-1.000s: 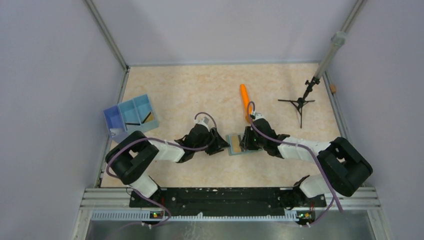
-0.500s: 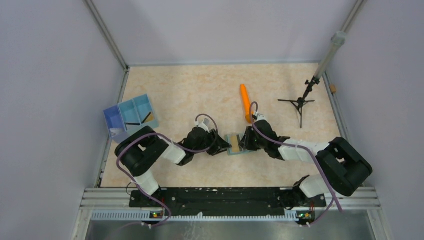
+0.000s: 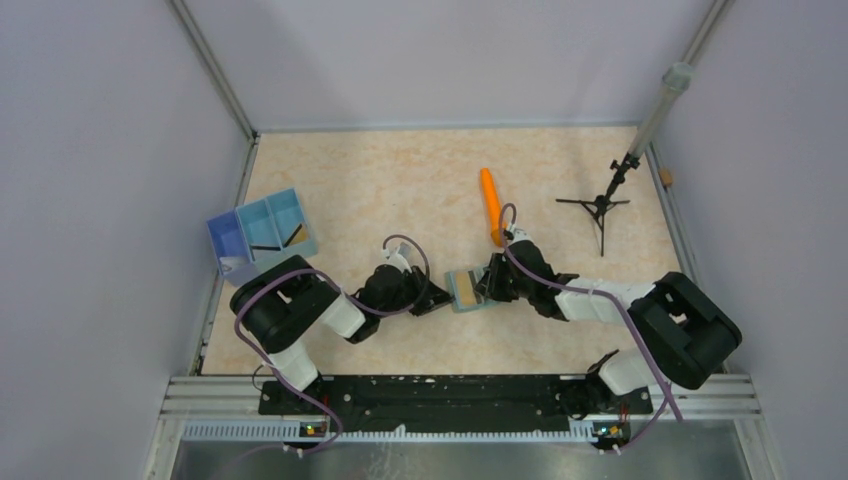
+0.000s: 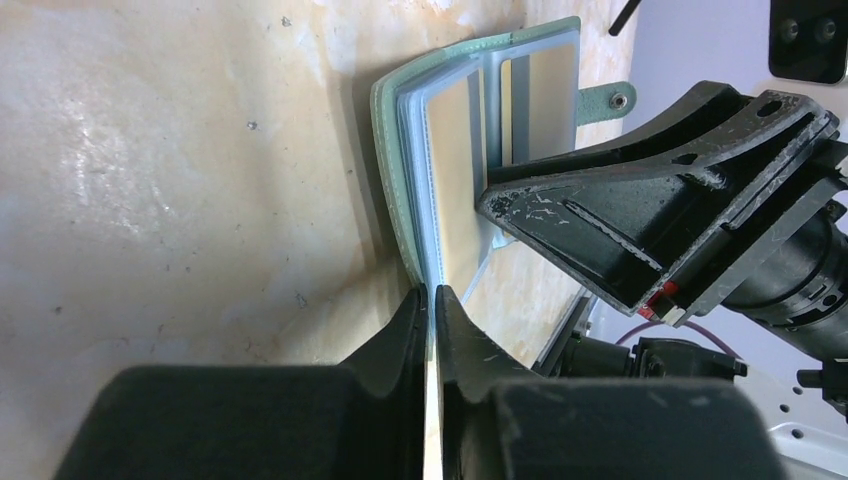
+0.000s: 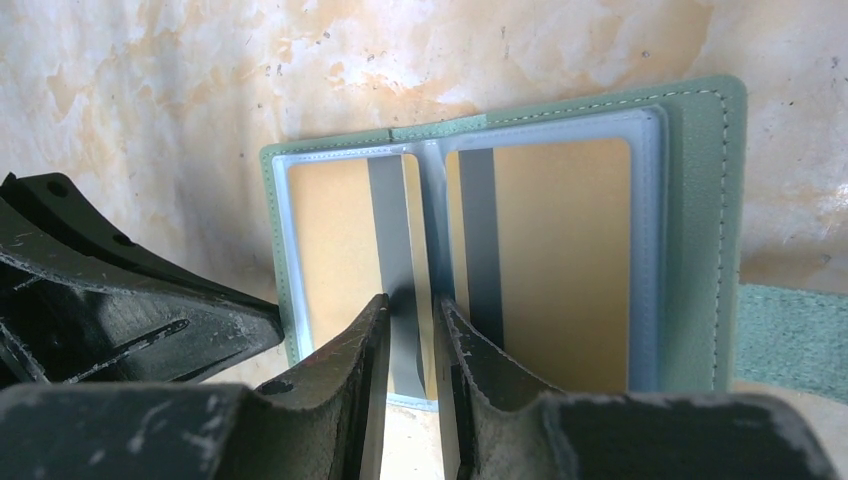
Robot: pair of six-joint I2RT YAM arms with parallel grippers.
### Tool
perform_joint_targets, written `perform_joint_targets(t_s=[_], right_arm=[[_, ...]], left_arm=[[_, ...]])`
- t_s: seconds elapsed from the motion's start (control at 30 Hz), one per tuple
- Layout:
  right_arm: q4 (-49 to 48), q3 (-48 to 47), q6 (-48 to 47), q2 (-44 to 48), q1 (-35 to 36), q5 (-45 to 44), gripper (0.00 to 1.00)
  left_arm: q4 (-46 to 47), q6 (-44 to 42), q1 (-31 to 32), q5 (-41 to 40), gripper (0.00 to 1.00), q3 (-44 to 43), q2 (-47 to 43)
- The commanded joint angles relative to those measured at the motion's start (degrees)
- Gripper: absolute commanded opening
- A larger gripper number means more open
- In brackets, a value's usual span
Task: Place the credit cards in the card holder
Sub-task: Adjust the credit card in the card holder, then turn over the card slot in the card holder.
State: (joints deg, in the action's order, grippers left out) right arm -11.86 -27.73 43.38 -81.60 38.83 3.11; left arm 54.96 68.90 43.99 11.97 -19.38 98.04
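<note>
One card holder (image 5: 700, 250) lies open on the table (image 3: 400, 180) between the arms. Two credit cards (image 5: 565, 250) sit in its sleeves. Left gripper (image 4: 432, 293) pinches one leaf's edge. Right gripper (image 5: 410, 305) stands narrowly parted over the spine; whether it grips is undeterminable.

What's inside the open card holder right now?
Two gold-tan credit cards, one in each pale sleeve of the card holder. The right gripper hides part of both; any cards stacked behind them cannot be seen.
</note>
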Motion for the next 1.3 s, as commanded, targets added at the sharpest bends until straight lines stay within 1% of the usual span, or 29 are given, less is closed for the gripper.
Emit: perform_joint_targets(t_s=[0.0, 0.1, 0.33, 0.47, 0.53, 0.63, 0.7, 0.83, 0.9, 1.0, 1.1, 1.2, 1.27], right_arm=[[6.6, 2.0, 0.4, 0.0, 0.9, 2.6, 0.22], [7.2, 1.5, 0.2, 1.5, 0.9, 2.6, 0.23], [7.2, 1.0, 0.5, 4.7, 0.9, 4.4, 0.23], [9.6, 0.3, 0.4, 7.9, 0.9, 3.4, 0.25], [11.0, -0.2, -0.2, 9.4, 0.9, 2.6, 0.32], [13.4, -1.0, -1.3, 11.0, 0.9, 1.4, 0.46], [13.4, -1.1, -1.8, 11.8, 0.9, 1.6, 0.52], [12.5, -1.0, -2.1, 12.9, 0.9, 2.3, 0.57], [14.5, -1.5, -2.6, 14.0, 0.9, 0.6, 0.58], [20.3, -2.7, -3.9, 17.1, 0.9, -5.1, 0.63], [25.5, -3.8, -5.1, 19.7, 0.5, -10.0, 0.66], [27.6, -3.0, -5.1, 21.0, -2.4, -9.7, 0.65], [26.9, -1.6, -4.6, 21.4, -4.3, -7.2, 0.61]], left_arm=[[6.1, -1.0, 0.4, -0.4, 0.05, -0.5, -1.6], [6.0, -1.8, 0.4, -0.2, 0.00, -0.6, -2.7], [6.1, -2.9, 0.4, 0.3, 0.00, -1.0, -3.8], [7.1, -3.0, 0.4, 0.0, 0.00, -0.2, -4.9], [3.6, -3.9, 0.3, -0.7, 0.00, -0.5, -7.3], [-3.2, -6.1, 0.4, -1.3, 0.00, -1.4, -10.4], [-4.1, -6.8, 0.4, -1.1, 0.00, -1.5, -11.5], [-5.2, -7.8, 0.4, 0.7, 0.00, -2.4, -11.6], [-10.9, -9.3, 0.2, 0.0, 0.00, -3.9, -11.7], [-22.8, -12.5, -0.1, -0.6, 0.09, -7.8, -12.4], [-27.9, -13.6, -0.1, -1.7, 0.23, -8.8, -14.3], [-30.9, -14.2, -0.1, -3.2, 0.35, -9.1, -15.9], [-32.2, -14.2, -0.1, -3.6, 0.37, -9.2, -16.4]])
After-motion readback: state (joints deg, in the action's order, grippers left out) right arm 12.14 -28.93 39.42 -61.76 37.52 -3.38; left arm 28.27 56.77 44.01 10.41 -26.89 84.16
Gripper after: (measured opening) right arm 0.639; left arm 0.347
